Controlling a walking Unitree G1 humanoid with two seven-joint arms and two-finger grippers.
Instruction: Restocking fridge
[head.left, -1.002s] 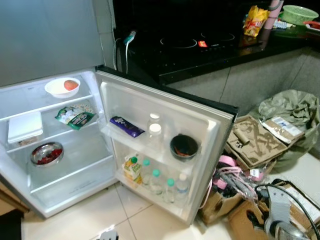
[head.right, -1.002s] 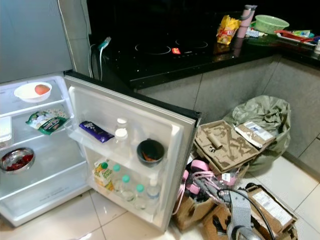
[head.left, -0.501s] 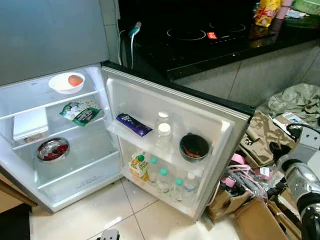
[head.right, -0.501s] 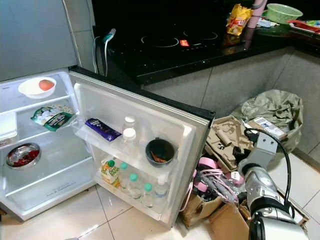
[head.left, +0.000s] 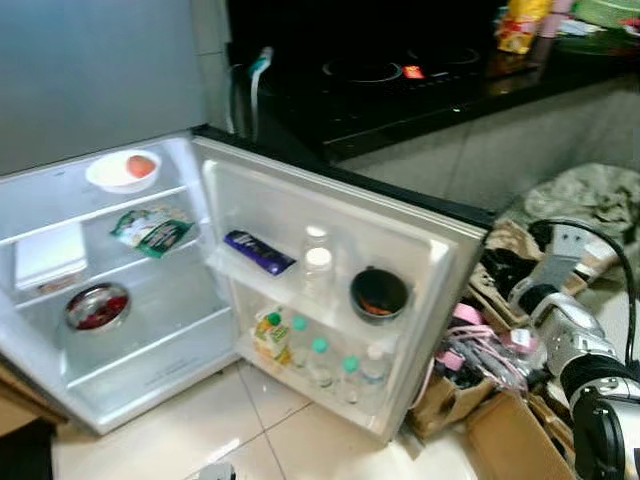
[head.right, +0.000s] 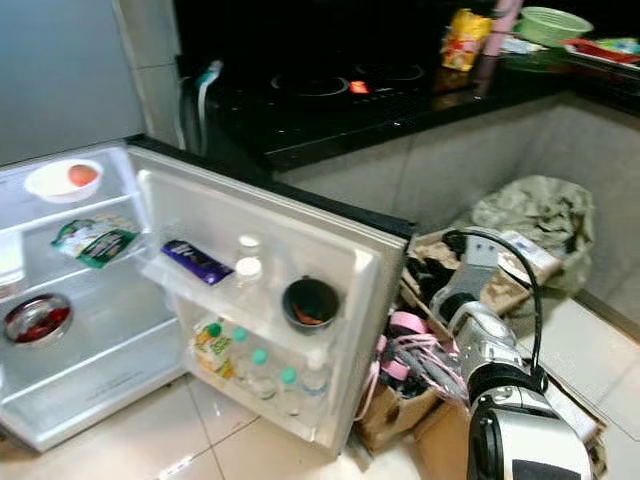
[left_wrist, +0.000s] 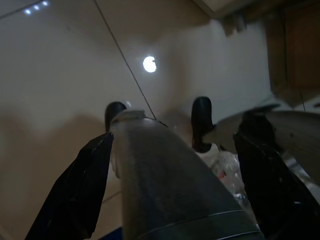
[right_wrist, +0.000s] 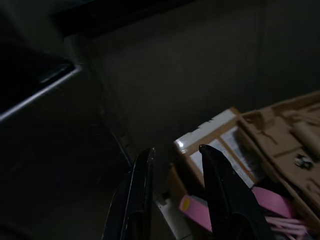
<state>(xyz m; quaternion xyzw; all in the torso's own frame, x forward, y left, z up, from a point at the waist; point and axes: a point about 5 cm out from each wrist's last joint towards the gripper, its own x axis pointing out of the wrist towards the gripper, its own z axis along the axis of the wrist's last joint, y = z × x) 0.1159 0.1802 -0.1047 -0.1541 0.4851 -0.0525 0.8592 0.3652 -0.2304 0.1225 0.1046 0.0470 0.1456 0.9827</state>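
We see the fridge (head.left: 120, 330) standing open on the tiled floor (head.left: 260, 430), its door (head.left: 340, 240) swung wide beside a dark counter (head.left: 420, 90). Inside, from the top shelf down, sit a white bowl (head.left: 122, 171) holding something orange, a green-and-white packet (head.left: 152, 228) beside a white box (head.left: 48, 256), and a metal bowl (head.left: 96, 307) of red food. The door's upper rack carries a purple bar (head.left: 258, 252), two white-capped jars (head.left: 317, 268) and a dark pot (head.left: 379, 294); the lower rack holds a juice carton (head.left: 268, 338) and a row of capped bottles (head.left: 330, 362). To the right of the door lie cardboard boxes (head.right: 470, 290) and pink items (head.right: 405, 345) (a cluttered heap). The right arm (head.right: 490, 350) reaches toward that clutter; the right gripper (right_wrist: 176, 152) hangs just above the boxes, its fingers a little parted and empty. The left gripper (left_wrist: 157, 120) points at the floor, clamped on a grey cylinder (left_wrist: 165, 185).
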